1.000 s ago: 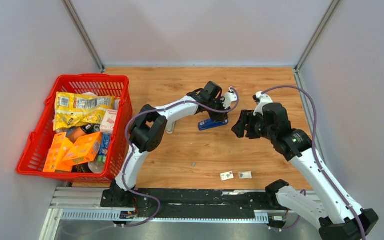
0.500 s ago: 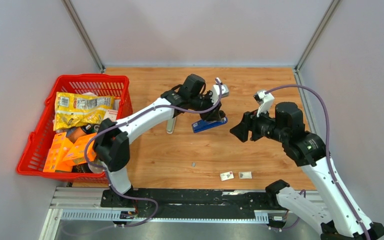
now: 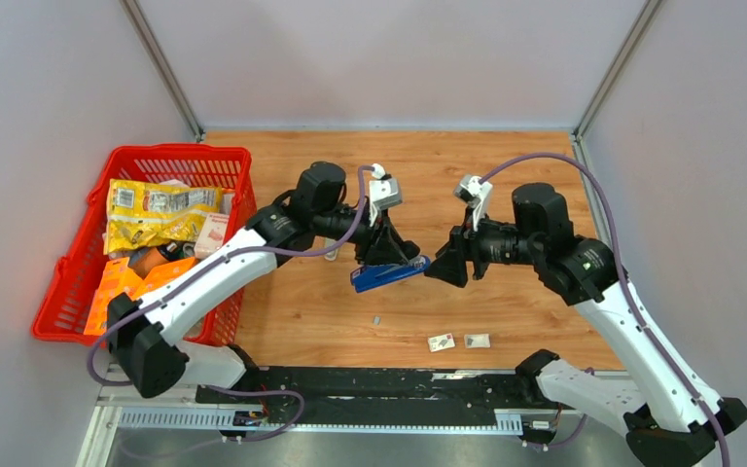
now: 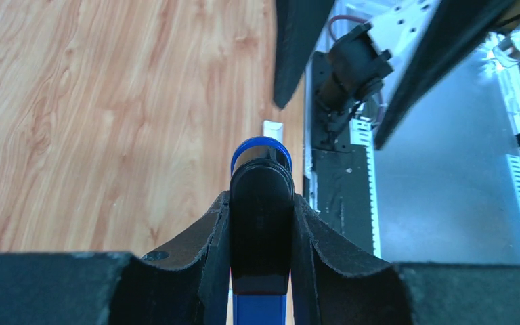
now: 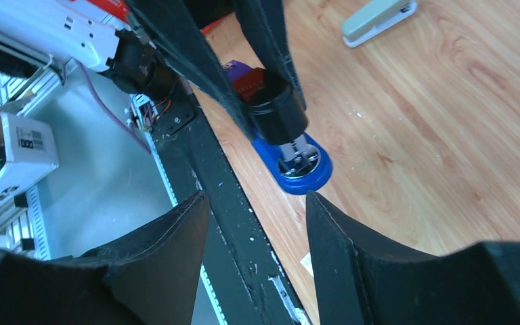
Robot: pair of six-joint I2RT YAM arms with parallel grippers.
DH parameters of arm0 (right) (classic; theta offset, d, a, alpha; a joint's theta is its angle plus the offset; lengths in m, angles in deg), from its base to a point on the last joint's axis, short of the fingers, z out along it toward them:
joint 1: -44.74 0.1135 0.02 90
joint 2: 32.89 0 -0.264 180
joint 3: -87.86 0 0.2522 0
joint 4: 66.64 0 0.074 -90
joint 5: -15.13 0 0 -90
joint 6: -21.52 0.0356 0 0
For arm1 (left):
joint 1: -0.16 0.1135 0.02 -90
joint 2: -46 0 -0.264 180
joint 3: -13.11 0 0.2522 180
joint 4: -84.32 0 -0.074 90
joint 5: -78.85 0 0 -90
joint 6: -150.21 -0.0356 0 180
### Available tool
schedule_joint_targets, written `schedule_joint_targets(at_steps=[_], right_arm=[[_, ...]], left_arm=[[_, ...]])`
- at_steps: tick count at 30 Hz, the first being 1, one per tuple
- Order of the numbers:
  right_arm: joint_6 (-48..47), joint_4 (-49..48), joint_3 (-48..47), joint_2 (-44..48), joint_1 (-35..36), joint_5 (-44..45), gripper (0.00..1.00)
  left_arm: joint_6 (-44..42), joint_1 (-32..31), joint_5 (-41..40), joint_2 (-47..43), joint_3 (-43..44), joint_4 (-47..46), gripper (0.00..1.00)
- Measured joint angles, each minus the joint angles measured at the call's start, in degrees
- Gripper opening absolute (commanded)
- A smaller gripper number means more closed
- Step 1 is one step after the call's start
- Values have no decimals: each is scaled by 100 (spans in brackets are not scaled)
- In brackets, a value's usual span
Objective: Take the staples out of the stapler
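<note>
- The left gripper (image 3: pixel 390 261) has its fingers clenched on the blue stapler (image 3: pixel 387 276) and holds it in the air above the desk (image 3: pixel 506 165), with the nose toward the right arm.
- The right gripper (image 3: pixel 444 267) faces this nose with its fingers released, grasping nothing.
- One tiny grey strip, probably staples (image 3: pixel 376 318), lies on the desk below the stapler.
- I judge the unloading is partly done. Whether more strips sit inside the stapler, I cannot tell.
</note>
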Motion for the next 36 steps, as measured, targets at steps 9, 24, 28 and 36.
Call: schedule_joint_targets(at_steps=[9, 24, 28, 36], right_arm=[[-249, 0, -273, -391, 684, -26, 56], [-389, -50, -474, -479, 1357, 74, 55], [-389, -129, -472, -503, 1506, 111, 55], [-396, -313, -339, -560, 1722, 173, 31]], left_arm=[[380, 39, 385, -1010, -592, -120, 0], [903, 74, 1088, -1300, -789, -337, 0], [1008, 74, 1233, -1314, -789, -428, 0], [1163, 74, 1351, -1316, -809, -610, 0]])
